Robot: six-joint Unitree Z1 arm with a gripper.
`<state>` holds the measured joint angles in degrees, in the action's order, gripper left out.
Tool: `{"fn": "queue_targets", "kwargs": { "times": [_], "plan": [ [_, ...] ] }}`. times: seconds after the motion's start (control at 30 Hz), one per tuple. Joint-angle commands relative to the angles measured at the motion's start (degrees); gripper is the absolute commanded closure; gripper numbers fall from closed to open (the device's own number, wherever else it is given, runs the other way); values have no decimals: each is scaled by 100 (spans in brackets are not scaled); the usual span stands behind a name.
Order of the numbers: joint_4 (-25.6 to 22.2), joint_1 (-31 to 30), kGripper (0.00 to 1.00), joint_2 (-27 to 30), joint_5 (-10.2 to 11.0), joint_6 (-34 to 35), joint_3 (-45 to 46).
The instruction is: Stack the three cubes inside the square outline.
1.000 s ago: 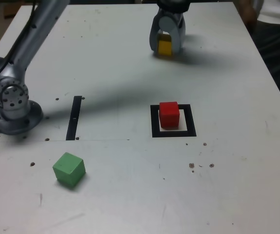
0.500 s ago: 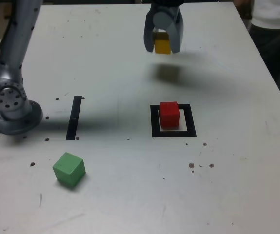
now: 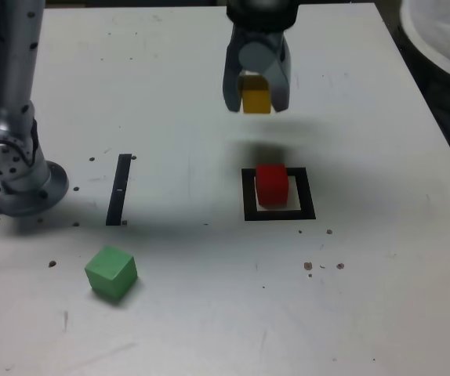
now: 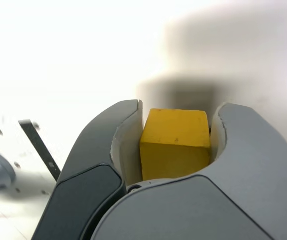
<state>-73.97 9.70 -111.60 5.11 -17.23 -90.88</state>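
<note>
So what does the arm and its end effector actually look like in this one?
The arm is a silver-grey metal tube rising from a round joint housing ringed with small bolts, on a grey base. The end effector has two broad, curved grey fingers with paler inner pads and a darker grey panel at the root. A dark cable shows beside the arm, but no markings.

gripper (image 3: 257, 100): smooth grey plastic-looking shells, paler matt inner pads | yellow cube (image 4: 176, 142) between its jaws: matt, faintly grainy | table (image 3: 366, 266) beneath: matt pale, speckled, scuffed | arm base (image 3: 13, 168), far from claw: brushed metal
</note>
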Motion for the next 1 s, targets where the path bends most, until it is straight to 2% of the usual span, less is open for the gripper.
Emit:
{"fn": "queue_targets", "kwargs": {
  "times": [0.0,0.23,0.47,0.97],
  "plan": [
    [-34,-191,69,99,38,273,49],
    [-132,-842,69,132,36,1089,105],
    [-122,-1226,69,80,-134,1588,75],
    [100,-1304,69,-290,-375,1793,46]
  ]
}}
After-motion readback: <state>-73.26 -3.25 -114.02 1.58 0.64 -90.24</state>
